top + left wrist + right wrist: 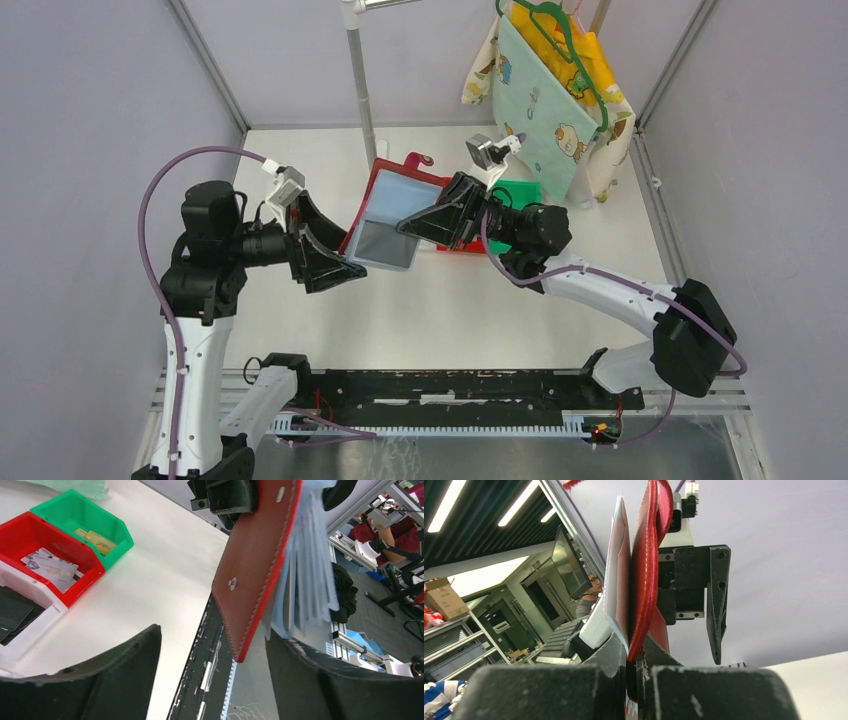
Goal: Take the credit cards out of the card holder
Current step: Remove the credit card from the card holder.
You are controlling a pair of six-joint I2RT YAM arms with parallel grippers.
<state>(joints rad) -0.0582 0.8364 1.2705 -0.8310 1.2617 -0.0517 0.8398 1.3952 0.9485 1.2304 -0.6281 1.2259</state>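
The card holder [393, 212] hangs open in the air, dark red with clear greyish sleeves [306, 565] fanned out. My right gripper [432, 226] is shut on its right edge; in the right wrist view the red cover [645, 580] stands edge-on, pinched in that gripper [639, 666]. My left gripper [214, 632] is open at the holder's lower left, with the cover's bottom corner [241, 652] between its fingers and the right finger [310, 670] close under the sleeves. Golden credit cards lie in a green bin [116, 530]. I cannot tell whether the sleeves hold cards.
A red bin [75, 550] holding pale grey cards stands beside the green one, then a white bin [35, 625] with dark cards. A metal pole [360, 80] rises at the back, and printed cloths on a hanger [560, 100] hang back right.
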